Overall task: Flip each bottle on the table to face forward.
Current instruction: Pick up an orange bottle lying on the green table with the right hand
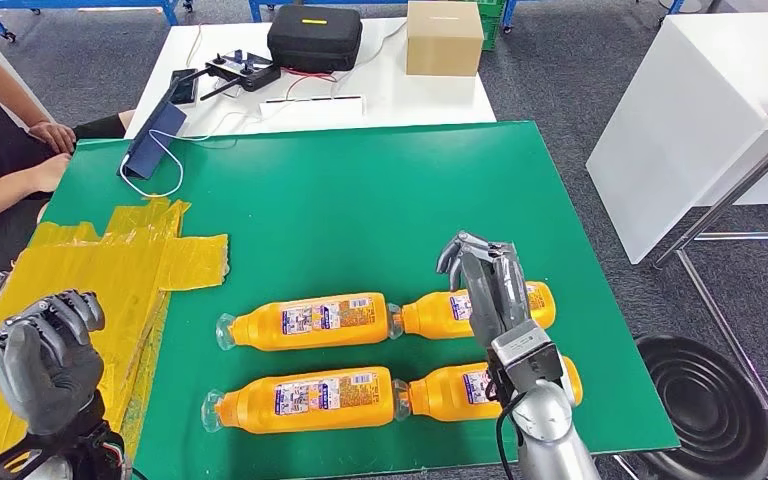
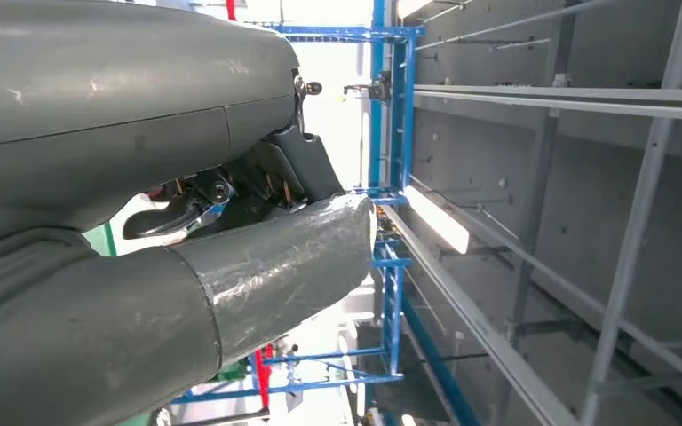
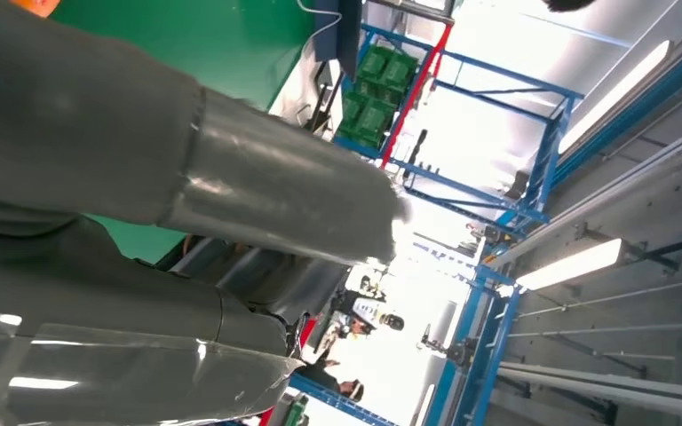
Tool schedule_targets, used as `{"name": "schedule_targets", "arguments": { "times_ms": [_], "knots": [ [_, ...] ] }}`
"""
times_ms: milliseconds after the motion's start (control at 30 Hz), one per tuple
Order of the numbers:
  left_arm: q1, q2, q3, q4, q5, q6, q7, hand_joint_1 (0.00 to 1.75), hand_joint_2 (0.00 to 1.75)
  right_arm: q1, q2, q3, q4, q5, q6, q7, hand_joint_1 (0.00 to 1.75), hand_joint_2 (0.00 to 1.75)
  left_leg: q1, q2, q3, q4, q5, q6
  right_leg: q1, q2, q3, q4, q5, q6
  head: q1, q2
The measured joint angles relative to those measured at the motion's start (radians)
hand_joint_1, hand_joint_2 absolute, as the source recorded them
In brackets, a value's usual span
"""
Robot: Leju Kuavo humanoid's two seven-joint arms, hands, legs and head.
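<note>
Right hand (image 1: 485,285) is reaching over the far-right bottle (image 1: 475,312), hiding its middle; it is not grasping anything. Four orange bottles are lying on the green table (image 1: 360,200) in two rows. Left hand (image 1: 45,355) is hovering clenched, holding nothing, over yellow tape (image 1: 110,265). Both wrist views are showing mostly grey hand covers, fingers hard to make out.

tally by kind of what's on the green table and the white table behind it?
Orange bottles: 4
Yellow tape patch: 1
Blue tablet: 1
White cable: 1
Black case: 1
Cardboard box: 1
Black controller: 1
Total: 10
</note>
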Motion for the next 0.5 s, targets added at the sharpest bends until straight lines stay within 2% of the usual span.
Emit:
{"name": "schedule_targets", "arguments": {
  "times_ms": [133, 267, 367, 500],
  "knots": [
    [-0.006, -0.011, 0.013, 0.005, 0.000, 0.061, 0.024, 0.00, 0.00, -0.008, -0.002, 0.001, 0.015, 0.070, -0.026, 0.049, 0.00, 0.00, 0.000, 0.000, -0.001, 0.000, 0.000, 0.000, 0.000, 0.000, -0.001, 0.000, 0.000, 0.000, 0.000, 0.000],
    [-0.007, -0.014, 0.018, 0.006, 0.017, 0.088, 0.031, 0.00, 0.00, -0.031, -0.013, 0.040, 0.040, 0.227, -0.069, 0.126, 0.00, 1.75, 0.000, 0.000, -0.001, 0.000, 0.000, 0.000, 0.000, 0.000, -0.001, 0.000, 0.000, 0.000, 0.000, 0.000],
    [-0.006, -0.014, 0.023, 0.007, 0.019, 0.082, 0.031, 0.00, 0.00, -0.069, -0.028, 0.102, 0.094, 0.270, -0.024, 0.212, 0.00, 1.75, 0.000, 0.000, -0.001, 0.000, 0.000, 0.000, 0.000, 0.000, -0.001, 0.000, 0.000, 0.000, 0.000, 0.000],
    [-0.006, -0.014, 0.029, 0.012, 0.020, 0.065, 0.032, 0.00, 0.00, -0.126, -0.050, 0.222, 0.192, 0.294, 0.032, 0.257, 0.00, 1.75, 0.000, 0.000, -0.001, 0.000, 0.000, 0.000, 0.000, 0.000, -0.001, 0.000, 0.000, 0.000, 0.000, 0.000]
  ]
}}
